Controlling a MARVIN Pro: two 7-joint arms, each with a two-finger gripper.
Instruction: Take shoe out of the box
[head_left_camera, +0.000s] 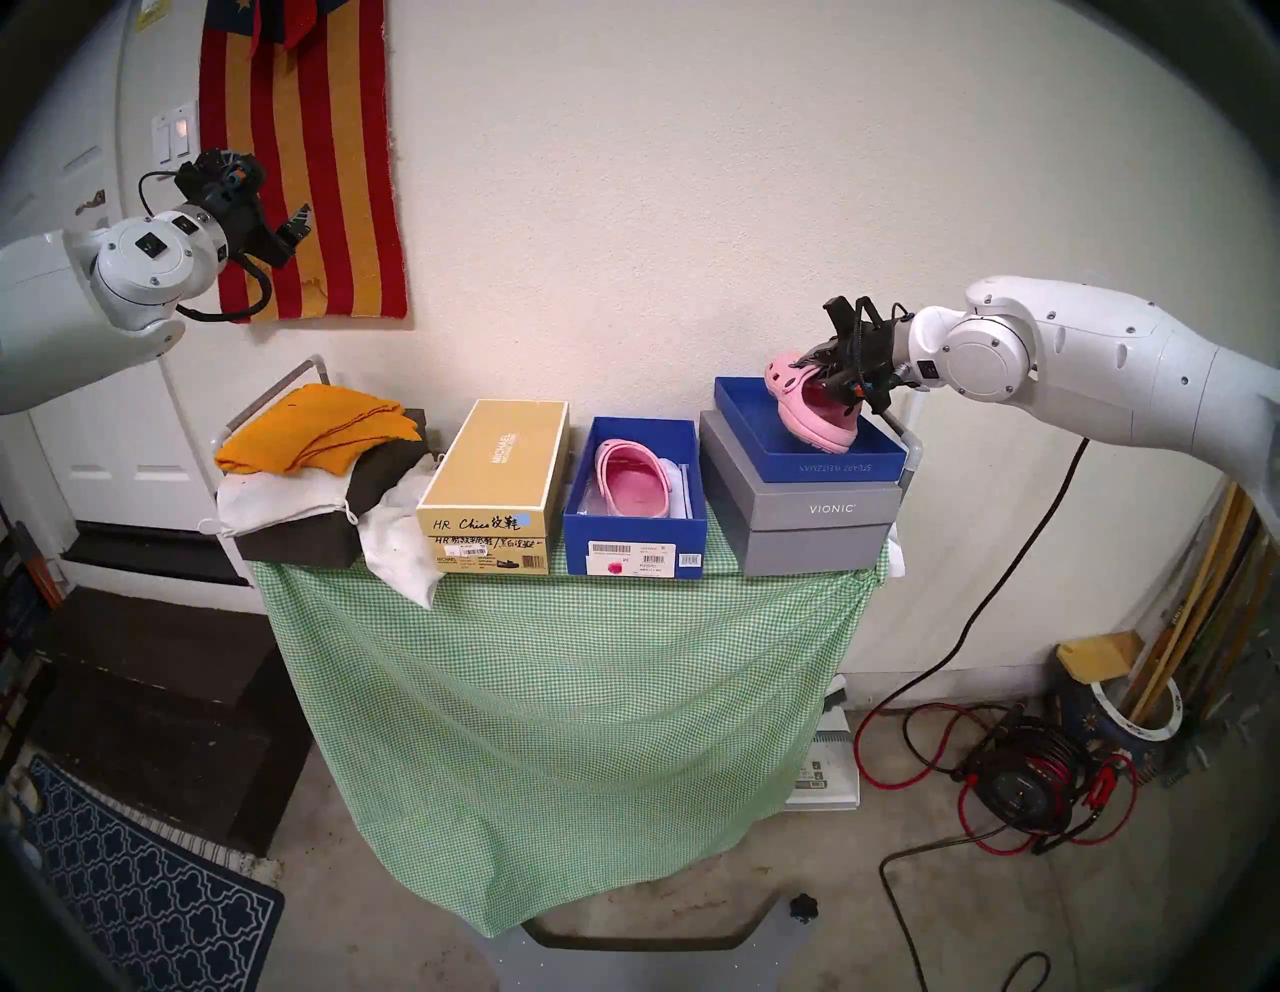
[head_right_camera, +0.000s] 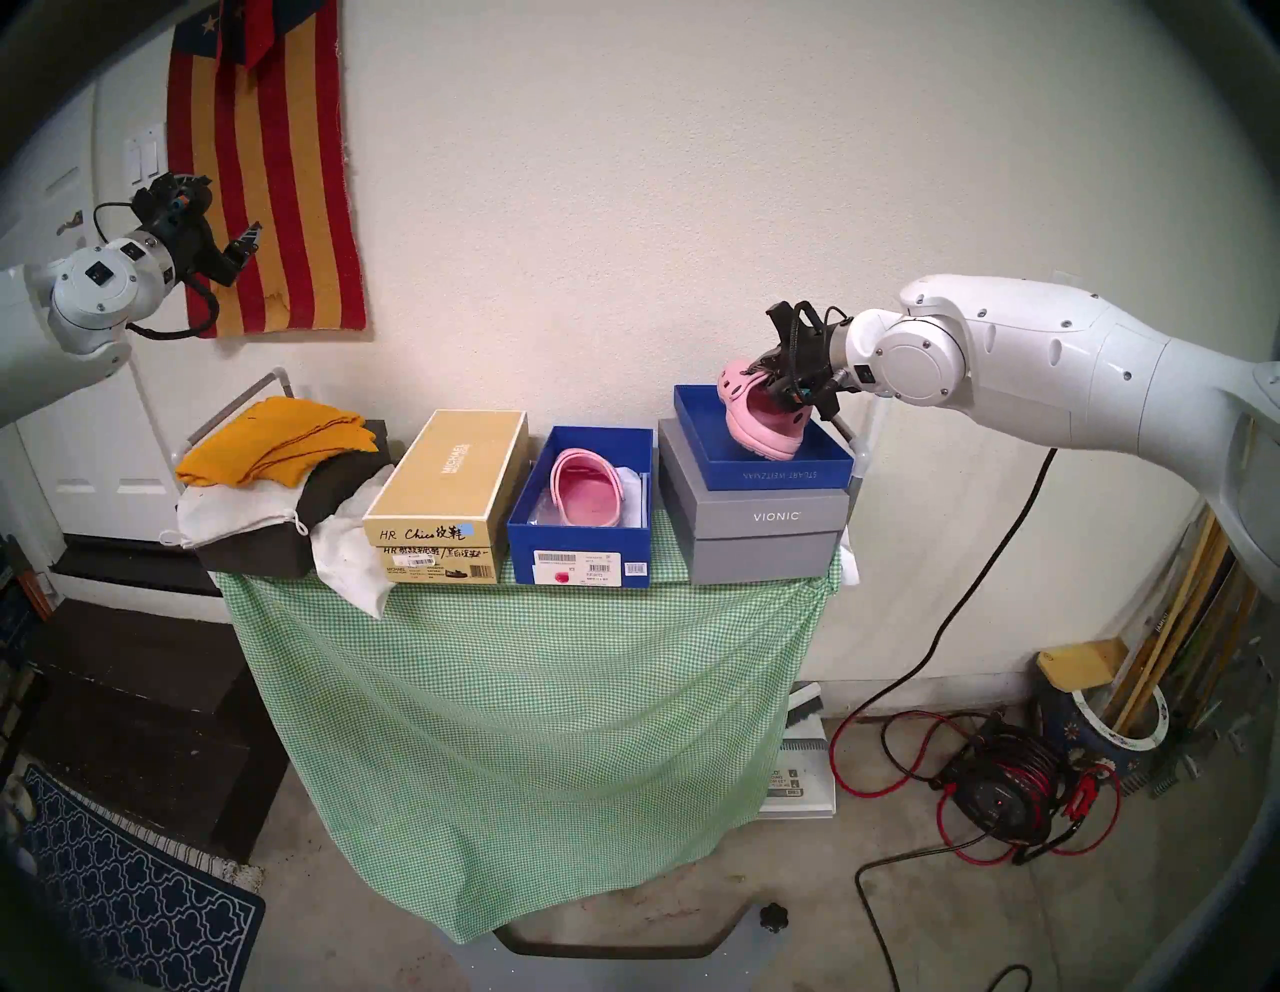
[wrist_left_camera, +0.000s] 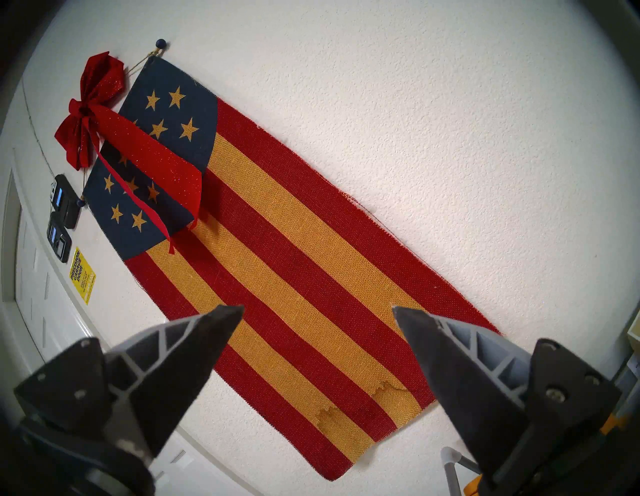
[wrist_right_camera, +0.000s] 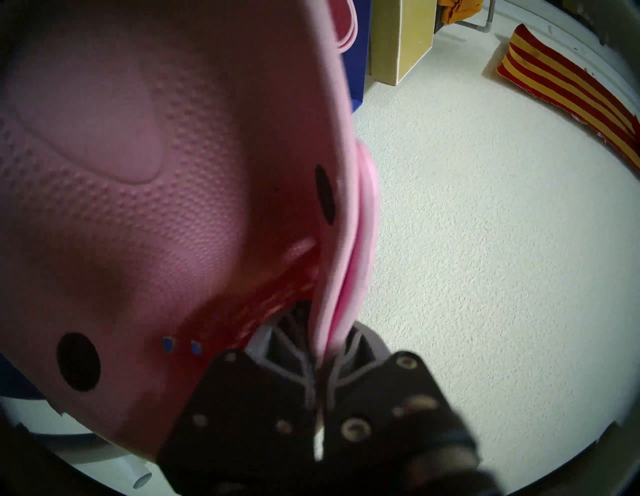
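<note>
Onlooker: Head view shows your right claw (head_left_camera: 823, 370) doing what?

Operator: My right claw grips one pink shoe (head_left_camera: 810, 405), tilted over the blue lid (head_left_camera: 817, 461). Another shoe (head_left_camera: 634, 479) lies in the box (head_left_camera: 634, 544), to its left. My left claw (wrist_left_camera: 318, 313) is spread, empty.

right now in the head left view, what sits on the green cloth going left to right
pile of cloths → gold Michael box → open blue box holding a pink clog → grey Vionic box bearing the blue lid
</note>
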